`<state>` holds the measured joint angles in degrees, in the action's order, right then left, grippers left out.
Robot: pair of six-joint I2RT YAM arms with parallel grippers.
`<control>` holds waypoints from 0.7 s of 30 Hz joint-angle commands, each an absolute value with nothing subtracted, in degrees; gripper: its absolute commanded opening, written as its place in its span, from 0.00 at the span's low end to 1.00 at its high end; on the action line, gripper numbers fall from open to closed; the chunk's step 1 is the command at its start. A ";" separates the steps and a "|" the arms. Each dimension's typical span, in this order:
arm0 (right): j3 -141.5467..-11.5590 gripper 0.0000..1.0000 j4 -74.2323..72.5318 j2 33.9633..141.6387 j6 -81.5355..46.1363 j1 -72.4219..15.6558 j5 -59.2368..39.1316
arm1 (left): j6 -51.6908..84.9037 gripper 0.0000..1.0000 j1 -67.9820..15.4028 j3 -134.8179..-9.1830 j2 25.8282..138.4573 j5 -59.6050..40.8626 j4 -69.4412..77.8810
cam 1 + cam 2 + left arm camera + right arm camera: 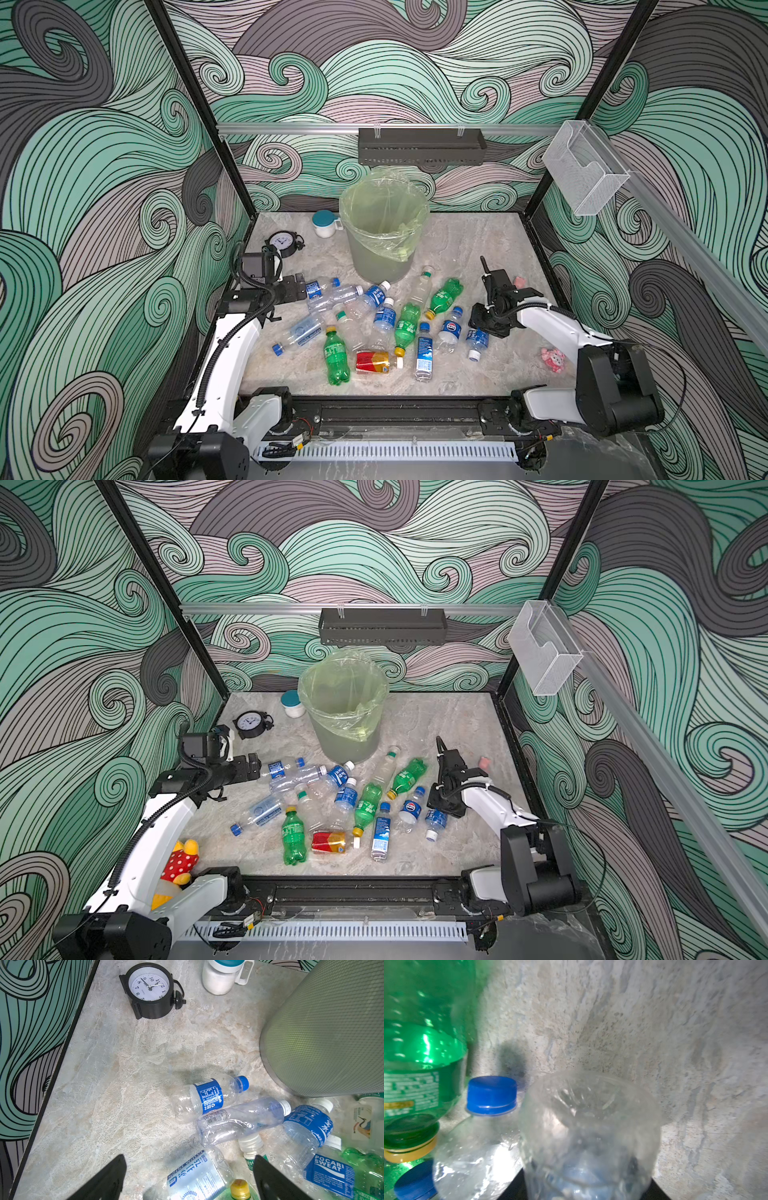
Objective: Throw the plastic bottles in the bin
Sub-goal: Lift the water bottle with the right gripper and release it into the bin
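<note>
I have my right gripper [478,330] down at the right edge of the pile, clamped around a clear blue-labelled bottle [476,341] that lies on the table [478,249]; in its wrist view the bottle's base fills the gap between the black fingers [512,1190]; my left gripper [189,1157] hangs over the left side of the heap, jaws spread wide, grasping nothing; the other plastic bottles [336,357] lie scattered just in front of the bin [384,257], which stands upright toward the back, one or two against its foot.
</note>
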<state>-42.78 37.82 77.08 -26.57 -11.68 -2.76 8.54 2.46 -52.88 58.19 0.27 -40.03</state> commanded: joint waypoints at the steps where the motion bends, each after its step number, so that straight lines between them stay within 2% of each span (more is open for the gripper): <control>1: -46.38 0.46 40.59 74.19 -23.04 -11.94 -0.99 | 8.61 0.97 2.26 -52.56 58.71 1.18 -39.44; 7: -51.43 0.45 39.95 69.97 -17.31 -11.87 -5.28 | 8.26 0.97 2.28 -53.30 59.24 0.04 -39.55; 13: -59.93 0.43 34.78 68.57 -14.99 -12.04 -13.69 | 8.26 0.98 2.29 -53.85 59.55 -0.79 -39.47; 17: -72.98 0.43 31.16 73.98 -14.56 -13.54 -20.42 | 8.56 0.98 2.28 -54.89 60.02 -2.36 -39.38; 21: -91.49 0.43 29.39 85.18 -13.91 -17.23 -25.36 | 8.48 0.98 2.25 -56.17 59.85 -1.76 -40.21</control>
<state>-82.32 33.89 79.50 -15.38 -14.72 -18.61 8.49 2.46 -53.06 59.92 -1.10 -39.94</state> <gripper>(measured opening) 0.528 0.977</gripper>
